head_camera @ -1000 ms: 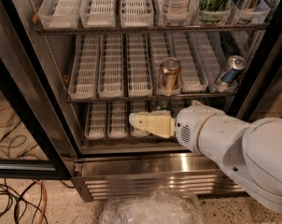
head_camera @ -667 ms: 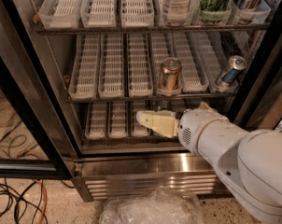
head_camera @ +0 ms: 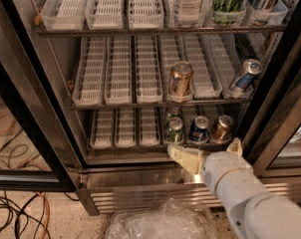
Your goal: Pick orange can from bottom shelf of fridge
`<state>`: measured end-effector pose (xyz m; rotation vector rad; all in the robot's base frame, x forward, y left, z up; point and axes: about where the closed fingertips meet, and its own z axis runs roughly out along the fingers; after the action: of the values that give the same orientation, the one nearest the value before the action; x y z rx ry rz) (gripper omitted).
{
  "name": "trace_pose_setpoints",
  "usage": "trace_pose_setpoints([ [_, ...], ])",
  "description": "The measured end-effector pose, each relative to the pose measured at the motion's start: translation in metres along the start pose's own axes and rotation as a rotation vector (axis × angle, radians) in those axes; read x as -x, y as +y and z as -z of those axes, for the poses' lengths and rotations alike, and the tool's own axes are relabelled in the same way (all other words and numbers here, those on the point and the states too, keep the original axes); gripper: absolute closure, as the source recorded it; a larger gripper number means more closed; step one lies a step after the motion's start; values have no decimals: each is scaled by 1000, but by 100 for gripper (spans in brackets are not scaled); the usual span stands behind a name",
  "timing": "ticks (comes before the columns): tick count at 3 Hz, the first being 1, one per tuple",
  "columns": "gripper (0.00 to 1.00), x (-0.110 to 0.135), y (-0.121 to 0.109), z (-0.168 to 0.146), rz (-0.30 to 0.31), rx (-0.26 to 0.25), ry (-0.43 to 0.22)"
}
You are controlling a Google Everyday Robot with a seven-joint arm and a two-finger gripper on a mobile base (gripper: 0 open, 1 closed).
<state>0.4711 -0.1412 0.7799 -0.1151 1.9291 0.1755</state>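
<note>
Can: small shiny copper-orange metal can (head_camera: 222,128) stood upright on lowest wire rack of white slotted plastic trays (head_camera: 124,133).
Tool: smooth cream two-finger tool (head_camera: 204,149) hung just in front, fingers apart.

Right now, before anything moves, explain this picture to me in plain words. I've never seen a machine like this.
The white shape at lower right is a robot's arm. Its gripper, a claw with two cream fingers, is open, holds nothing and hovers just in front of the bottom shelf.

There is one camera, looking into the open fridge from the front and somewhat above. Where it is mounted cannot be told.

On the bottom shelf's white trays stand a green can with another behind it, a blue can and, farthest right, the orange can. The shelf above holds a copper can and a tilted blue can. A crumpled plastic bag lies on the floor.
</note>
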Motion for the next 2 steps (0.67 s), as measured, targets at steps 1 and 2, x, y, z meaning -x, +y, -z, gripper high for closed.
trace_pose_setpoints([
  [1, 0, -25, 13, 1, 68, -41, -24],
  [2, 0, -25, 13, 1, 68, -41, -24],
])
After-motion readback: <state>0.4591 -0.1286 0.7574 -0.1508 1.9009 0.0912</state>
